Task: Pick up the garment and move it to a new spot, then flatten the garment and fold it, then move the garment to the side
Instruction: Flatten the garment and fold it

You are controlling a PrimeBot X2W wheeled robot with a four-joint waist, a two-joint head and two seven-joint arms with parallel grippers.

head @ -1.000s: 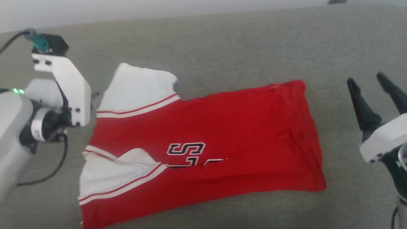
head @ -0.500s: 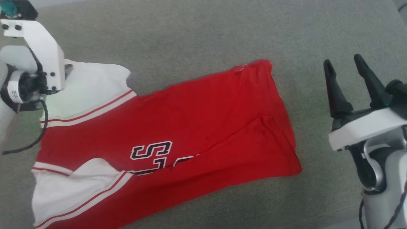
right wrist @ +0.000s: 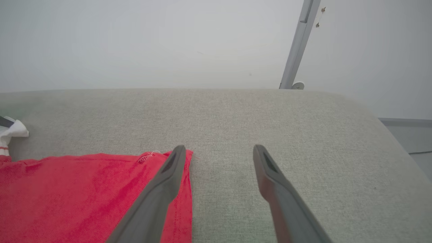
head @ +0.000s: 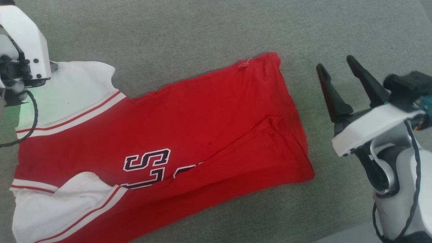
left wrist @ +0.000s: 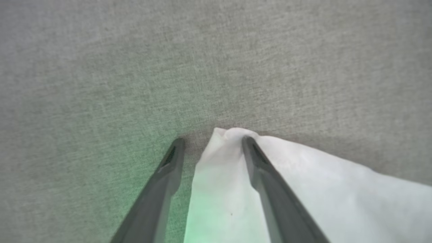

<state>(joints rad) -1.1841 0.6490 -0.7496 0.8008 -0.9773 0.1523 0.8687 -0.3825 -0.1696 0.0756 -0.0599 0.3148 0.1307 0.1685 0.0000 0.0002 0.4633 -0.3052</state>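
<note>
Red basketball-jersey shirt w/ white short sleeves lies spread on grey woven-fabric padded surface, collar end twd robot's left, hem end twd its right; well in from the surface's far edge and from its rounded far-right corner. Near long side is folded up over the front, so black white-edged lettering is part hidden; an "S" reads clear, rest cut off by the fold. Red-white striped trim runs betw. red body and far white sleeve; second white sleeve at near-left. Small white thread tuft at far hem corner.

Left gripper: jaws apart, clamped on nothing; tip of the far white sleeve sits betw. the two dark fingers, one finger crossing over the white cloth; contact w/ cloth can't be told. White wrist bracket of left arm at the far-left sleeve in head view.

Right gripper: jaws wide apart, empty; above bare surface just beside the hem; in right wrist view one finger overlaps the red hem corner, other finger over bare grey fabric. Pale wall and grey metal post beyond the far edge.
</note>
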